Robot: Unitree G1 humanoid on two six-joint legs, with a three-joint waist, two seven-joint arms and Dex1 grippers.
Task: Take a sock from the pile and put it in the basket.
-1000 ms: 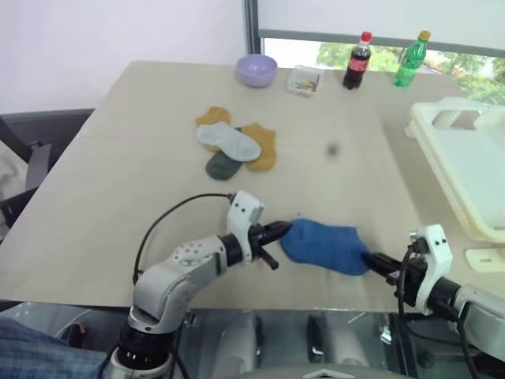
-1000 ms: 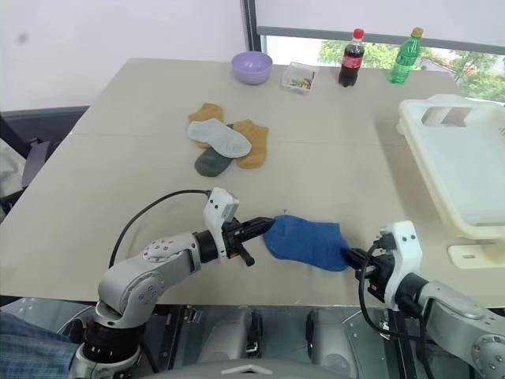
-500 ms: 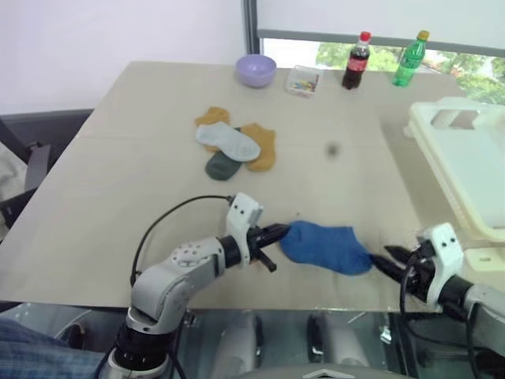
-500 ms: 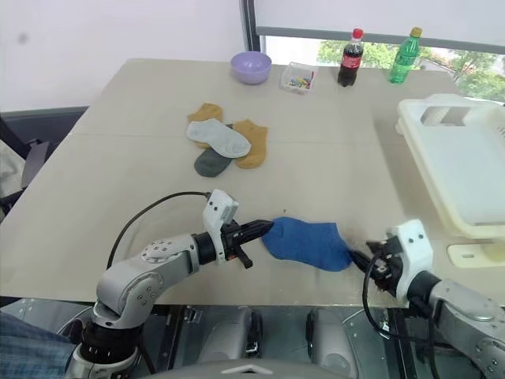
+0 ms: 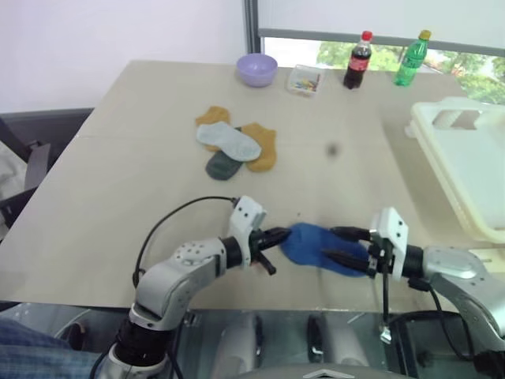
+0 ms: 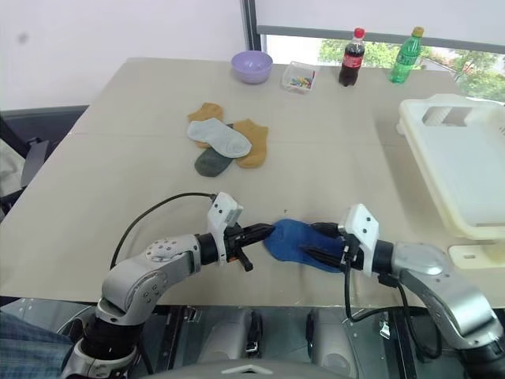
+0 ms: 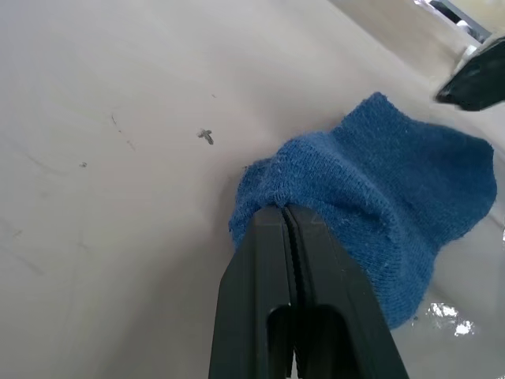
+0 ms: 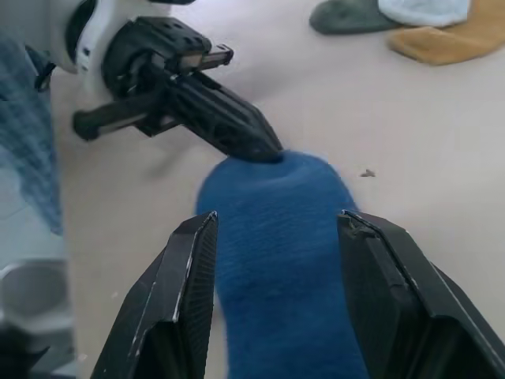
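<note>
While the left gripper [image 5: 278,237] clamps its two fingers tight on one end of the blue sock [image 5: 317,246], the right gripper [image 5: 341,245] stands with jaws parted, one finger on either side of the sock's other end; whether they touch the cloth cannot be told. One blue sock lies at the near edge of the table [image 5: 142,158], between the two grippers. The pile [image 5: 235,150] farther back numbers four socks: two mustard-orange, one light grey, one dark green. One basket [image 5: 465,170] sits at the table's right side, well apart from the sock. At the far edge stand one lilac bowl [image 5: 256,69], one small clear box [image 5: 304,80] and two bottles [image 5: 384,59]. A second earlier the right gripper pinched the sock's end from the near right; it has since let go, swung round to the left and now points along the sock toward the left gripper. The sock and pile lie as before.
</note>
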